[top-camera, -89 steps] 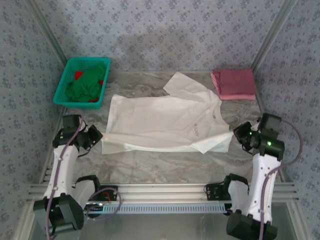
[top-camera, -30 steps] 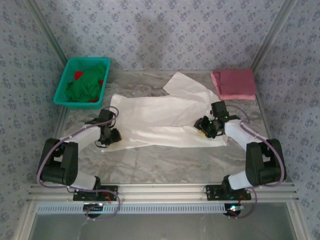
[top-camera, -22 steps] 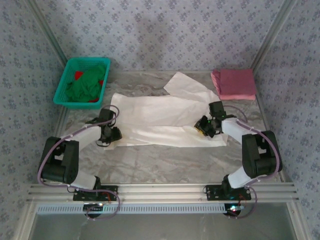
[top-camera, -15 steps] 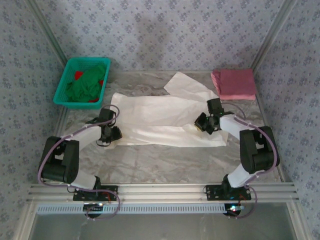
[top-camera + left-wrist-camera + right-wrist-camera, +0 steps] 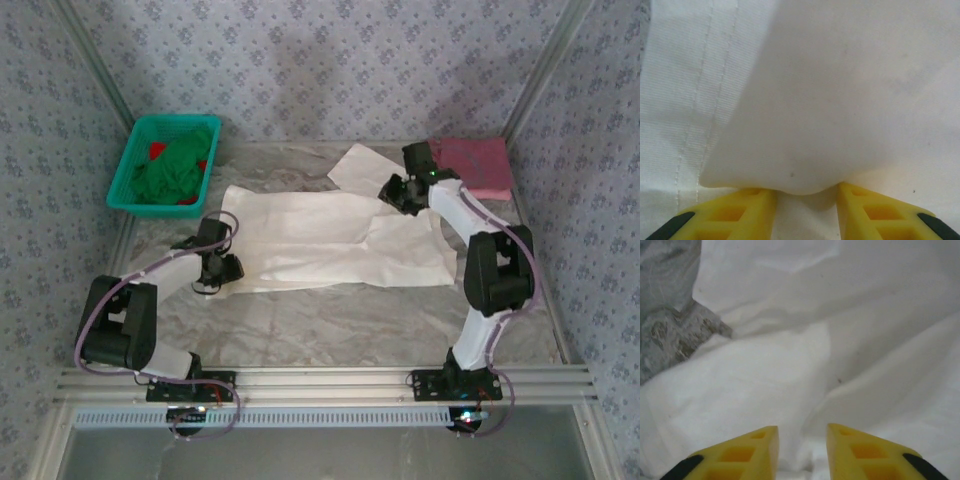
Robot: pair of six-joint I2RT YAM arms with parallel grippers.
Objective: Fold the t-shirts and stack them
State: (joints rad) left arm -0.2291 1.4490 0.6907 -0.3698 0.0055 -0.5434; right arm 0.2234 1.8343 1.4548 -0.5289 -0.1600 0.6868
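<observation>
Cream t-shirt (image 5: 310, 240): soft, creased, double-stitched hem.

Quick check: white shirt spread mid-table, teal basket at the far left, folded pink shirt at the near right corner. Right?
Not quite. The pink shirt lies at the far right corner, not the near one, as the top external view shows. The white shirt is spread mid-table and the teal basket sits at the far left, as you said.

white shirt (image 5: 330, 240) spread flat | left pincer (image 5: 228, 268) at left edge | right pincer (image 5: 392, 190) at far sleeve | pink shirt (image 5: 482, 165) far right
</observation>
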